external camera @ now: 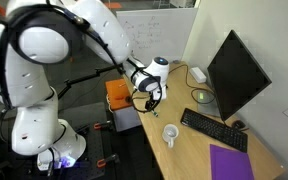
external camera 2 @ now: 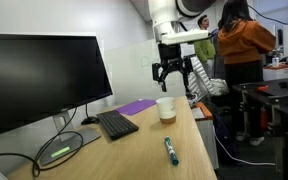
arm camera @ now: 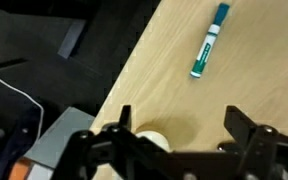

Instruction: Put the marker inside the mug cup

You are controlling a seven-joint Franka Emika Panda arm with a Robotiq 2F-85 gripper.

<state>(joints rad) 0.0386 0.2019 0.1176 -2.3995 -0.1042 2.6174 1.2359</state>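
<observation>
The gripper point(external camera 2: 171, 82) hangs above the table point(external camera 2: 194, 140), jaws spread wide with nothing between them. The marker point(arm camera: 210, 40) lies flat on the wood, well apart from the jaws, out beyond the fingertips in the wrist view. The mug cup point(external camera 2: 165, 108) stands upright, seemingly right beneath the gripper.

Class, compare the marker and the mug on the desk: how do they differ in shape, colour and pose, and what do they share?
Shape: the marker is a slim stick; the mug is round and squat. Colour: the marker is teal and white; the mug is plain and pale. Pose: the marker lies flat; the mug stands upright. Both rest on the desk, and neither is in the hand.
</observation>
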